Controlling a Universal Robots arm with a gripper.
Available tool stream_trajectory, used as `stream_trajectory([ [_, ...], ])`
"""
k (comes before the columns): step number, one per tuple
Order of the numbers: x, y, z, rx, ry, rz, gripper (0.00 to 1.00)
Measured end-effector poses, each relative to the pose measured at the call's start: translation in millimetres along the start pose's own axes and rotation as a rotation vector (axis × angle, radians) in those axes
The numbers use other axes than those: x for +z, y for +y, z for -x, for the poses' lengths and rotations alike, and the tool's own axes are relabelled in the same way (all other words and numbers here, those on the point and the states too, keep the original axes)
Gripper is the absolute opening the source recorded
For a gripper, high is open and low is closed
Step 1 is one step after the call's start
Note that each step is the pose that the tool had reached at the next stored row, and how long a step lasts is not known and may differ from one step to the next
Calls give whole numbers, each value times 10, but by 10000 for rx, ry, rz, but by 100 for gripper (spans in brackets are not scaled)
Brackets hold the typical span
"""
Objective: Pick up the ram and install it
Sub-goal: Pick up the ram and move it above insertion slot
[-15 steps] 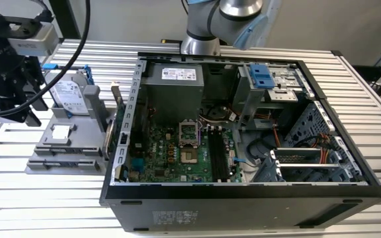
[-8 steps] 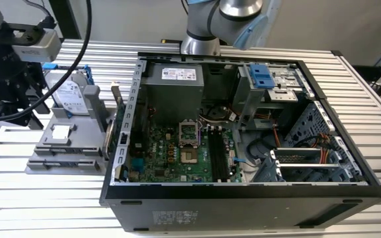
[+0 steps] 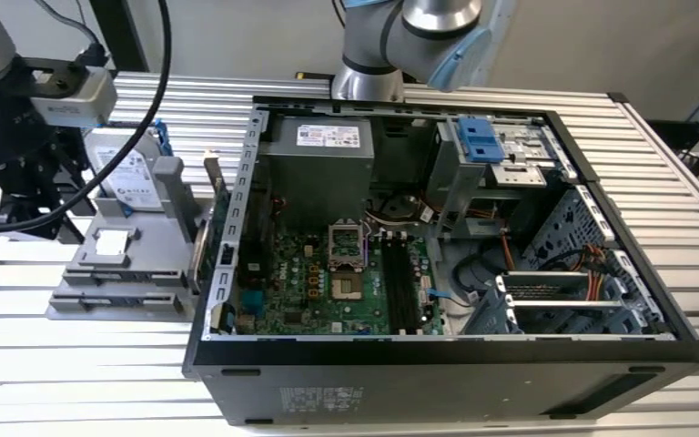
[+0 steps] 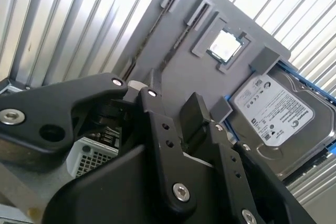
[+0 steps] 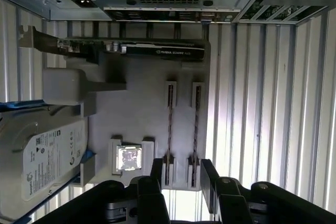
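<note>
Grey plastic parts tray (image 3: pixel 106 273) at the exterior view's left carries two thin dark ram sticks (image 5: pixel 195 124) on edge in its slots. Black gripper (image 5: pixel 182 174) hovers above them, jaws wide apart, empty. Closing here might catch both sticks, or tilt one. Open black computer case (image 3: pixel 447 382) lies rightward.

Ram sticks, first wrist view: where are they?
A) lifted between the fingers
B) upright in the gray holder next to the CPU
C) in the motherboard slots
B: both ram sticks stand on edge in slots of the gray holder, beside the CPU.
</note>
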State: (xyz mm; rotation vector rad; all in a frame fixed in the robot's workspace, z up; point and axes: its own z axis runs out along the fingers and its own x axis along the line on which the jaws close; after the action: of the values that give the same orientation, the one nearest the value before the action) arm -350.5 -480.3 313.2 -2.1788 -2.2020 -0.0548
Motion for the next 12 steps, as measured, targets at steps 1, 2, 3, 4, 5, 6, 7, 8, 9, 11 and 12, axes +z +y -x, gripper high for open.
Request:
stream_trajectory([
  [1, 13, 0, 1, 0, -1, -1, 100],
  [2, 27, 0, 2, 0, 0, 0, 100],
  [3, 40, 0, 2, 0, 0, 0, 100],
  [4, 54, 0, 3, 0, 0, 0, 100],
  [5, 67, 0, 4, 0, 0, 0, 100],
  [6, 80, 0, 5, 0, 0, -1, 100],
  [7, 92, 0, 5, 0, -1, -1, 100],
  [8, 105, 0, 6, 0, -1, 0, 100],
  [9, 118, 0, 7, 0, 0, 0, 100],
  [11, 142, 0, 8, 0, -1, -1, 100],
  [12, 153, 1, 9, 0, 0, 0, 100],
])
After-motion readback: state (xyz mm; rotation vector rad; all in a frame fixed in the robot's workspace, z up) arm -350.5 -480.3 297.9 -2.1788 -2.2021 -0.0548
